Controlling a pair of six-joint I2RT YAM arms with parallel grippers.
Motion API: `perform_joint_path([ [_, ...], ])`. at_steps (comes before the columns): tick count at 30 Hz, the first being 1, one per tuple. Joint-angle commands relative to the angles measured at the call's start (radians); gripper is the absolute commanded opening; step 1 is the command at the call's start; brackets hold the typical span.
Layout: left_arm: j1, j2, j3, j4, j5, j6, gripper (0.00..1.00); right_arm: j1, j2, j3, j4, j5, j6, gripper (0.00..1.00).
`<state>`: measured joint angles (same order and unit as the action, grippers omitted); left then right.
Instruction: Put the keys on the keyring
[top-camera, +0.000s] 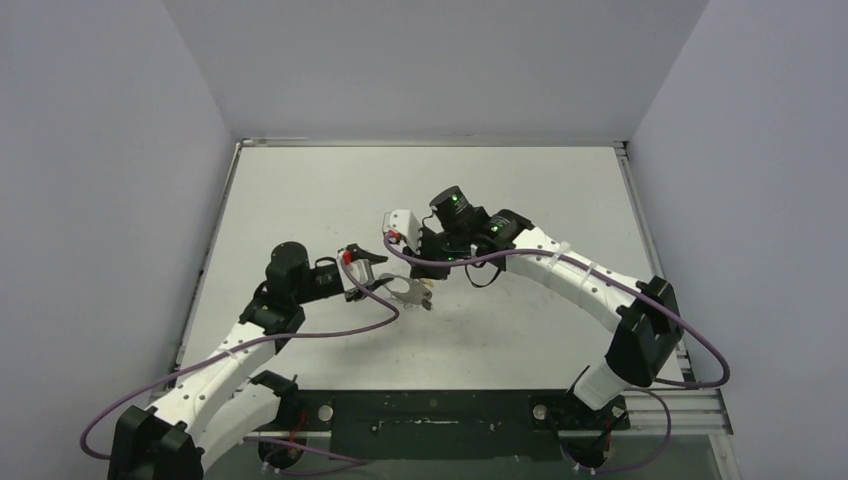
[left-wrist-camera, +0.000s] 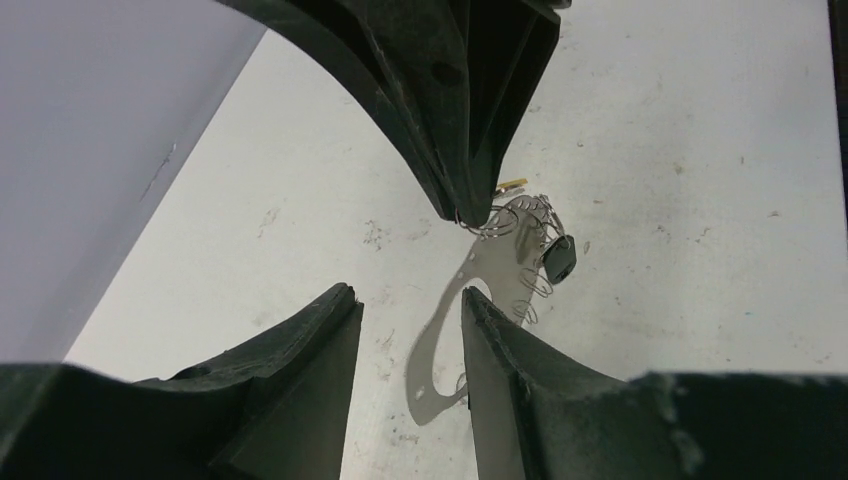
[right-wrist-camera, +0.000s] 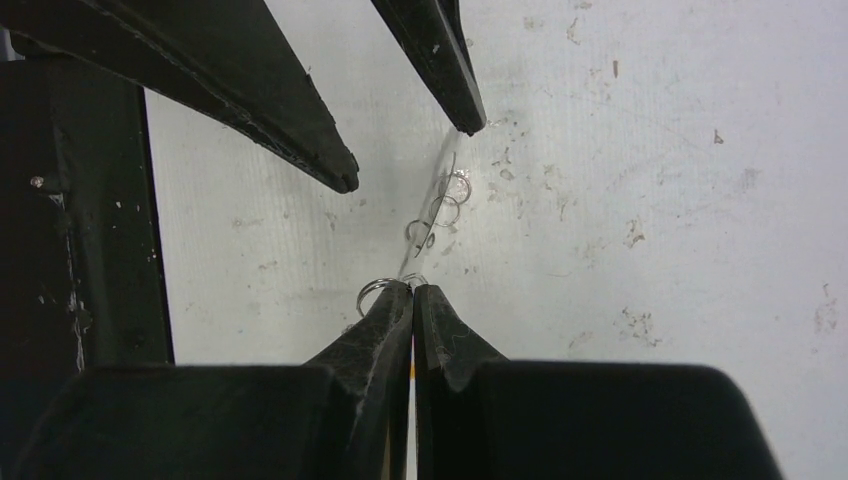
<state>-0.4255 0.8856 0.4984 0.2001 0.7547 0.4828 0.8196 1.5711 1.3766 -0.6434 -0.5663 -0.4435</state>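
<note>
a white table (top-camera: 330, 190), scuffed and flecked with small dark marks (right-wrist-camera: 635, 325), sits inside a plain enclosure, closed in by pale grey walls (top-camera: 100, 200) at left, back and right. a black plate (top-camera: 430, 415) runs along the table's near edge, with a ribbed silver rail (top-camera: 690, 405) beside its right end.

No text, label, brand, number or sign can be read in any view. The left gripper (left-wrist-camera: 408, 292), the right gripper (right-wrist-camera: 414, 288) and the table (top-camera: 500, 180) beneath them carry no legible marking.
</note>
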Motion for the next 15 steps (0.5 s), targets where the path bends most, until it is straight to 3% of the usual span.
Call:
perform_joint_path([
  [1,0.005,-0.017,0.012,0.02,0.032,-0.079,0.4,0.009,0.021,0.01,0.027,0.021,0.026,0.0],
  [9,0.004,0.011,-0.075,0.26,0.078,-0.278,0.33,0.009,0.028,0.012,0.045,0.012,0.041,0.0],
  [15,0.002,-0.013,-0.095,0.276,0.064,-0.349,0.33,0.009,0.036,0.024,0.057,-0.01,0.062,0.0],
])
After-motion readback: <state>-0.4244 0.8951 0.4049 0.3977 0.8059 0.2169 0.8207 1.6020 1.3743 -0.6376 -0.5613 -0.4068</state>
